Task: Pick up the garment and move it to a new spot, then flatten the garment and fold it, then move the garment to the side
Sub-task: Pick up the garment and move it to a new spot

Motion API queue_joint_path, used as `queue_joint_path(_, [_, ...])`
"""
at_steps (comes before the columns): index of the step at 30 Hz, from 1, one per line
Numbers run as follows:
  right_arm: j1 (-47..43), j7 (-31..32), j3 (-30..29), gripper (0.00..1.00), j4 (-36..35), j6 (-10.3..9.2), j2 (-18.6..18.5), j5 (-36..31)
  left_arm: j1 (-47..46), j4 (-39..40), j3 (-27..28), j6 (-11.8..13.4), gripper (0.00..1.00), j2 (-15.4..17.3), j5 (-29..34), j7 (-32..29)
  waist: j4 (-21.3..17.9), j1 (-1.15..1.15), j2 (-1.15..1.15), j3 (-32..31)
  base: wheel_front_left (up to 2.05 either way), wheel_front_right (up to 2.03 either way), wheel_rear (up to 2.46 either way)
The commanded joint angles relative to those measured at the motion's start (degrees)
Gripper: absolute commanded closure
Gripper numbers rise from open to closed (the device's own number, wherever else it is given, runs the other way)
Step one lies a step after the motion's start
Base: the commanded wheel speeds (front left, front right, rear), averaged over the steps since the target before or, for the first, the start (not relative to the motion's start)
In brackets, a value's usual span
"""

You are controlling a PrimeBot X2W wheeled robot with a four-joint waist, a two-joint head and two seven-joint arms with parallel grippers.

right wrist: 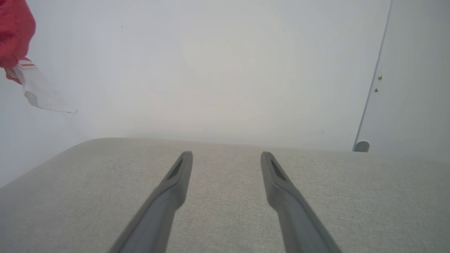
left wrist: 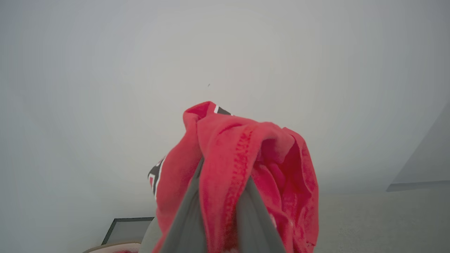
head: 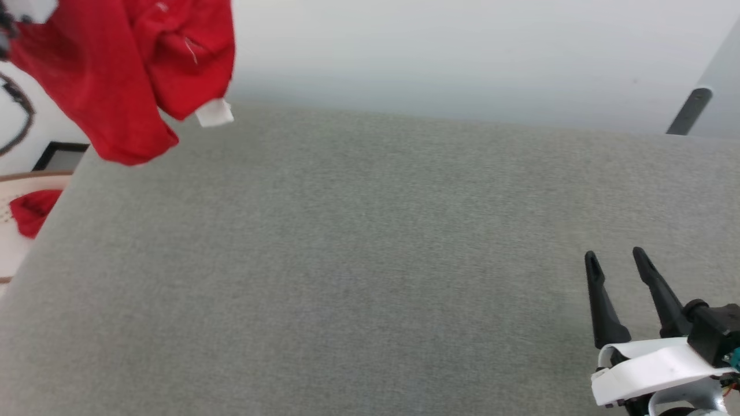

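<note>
Left claw (left wrist: 225, 182): I have both fingers pinched on a fold of the garment (left wrist: 281, 154). Right claw (head: 614, 253): low at my right, fingers parted, pointing forward.

The red cloth jersey garment (head: 115, 75) looks soft, matt and slightly fuzzy — its hem visibly stitched. The wide grey surface (head: 370, 260) is coarse woven fabric, matt. The long dark fingers (head: 601, 306) of the right gripper (head: 614, 252) look like smooth matt plastic — its white wrist cover (head: 647, 364) faintly glossy.

Right gripper (head: 614, 253) dark, tapered; white band (head: 647, 364), perhaps plastic.
</note>
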State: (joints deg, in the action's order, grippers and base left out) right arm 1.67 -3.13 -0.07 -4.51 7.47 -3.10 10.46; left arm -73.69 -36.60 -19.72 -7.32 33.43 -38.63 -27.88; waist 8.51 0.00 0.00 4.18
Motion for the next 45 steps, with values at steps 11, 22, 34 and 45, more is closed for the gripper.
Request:
queue_joint_path(11, [-0.67, -0.96, -5.15, 0.00, 0.14, 0.04, 0.26, -0.56, 5.67, 12.68, -0.97, 3.28, 1.00, -2.47, -3.49, -6.83, -6.63, 0.00, 0.00, 0.68, 0.00, 0.00, 0.00])
queue_joint_path(22, [0.59, -2.91, -9.48, 0.00, 1.83, 0.04, 0.28, 0.57, 12.01, 28.79, -3.66, 8.45, 1.00, -5.04, -5.16, -12.91, -12.30, 0.00, 0.00, 2.94, 0.00, 0.00, 0.00])
queue_joint_path(34, [2.74, -5.38, -10.11, 0.00, 5.47, 0.04, 0.28, 1.76, 22.45, 40.71, -7.50, 13.60, 1.00, -5.78, -5.07, -16.23, -16.65, 0.00, 0.00, 6.75, 0.00, 0.00, 0.00])
queue_joint_path(45, [3.90, -7.03, -9.73, 0.00, 8.13, 0.04, 0.28, 2.80, 34.53, 42.24, -8.85, 16.73, 1.00, -3.92, -6.80, -16.94, -17.57, 0.00, 0.00, 8.63, 0.00, 0.00, 0.00])
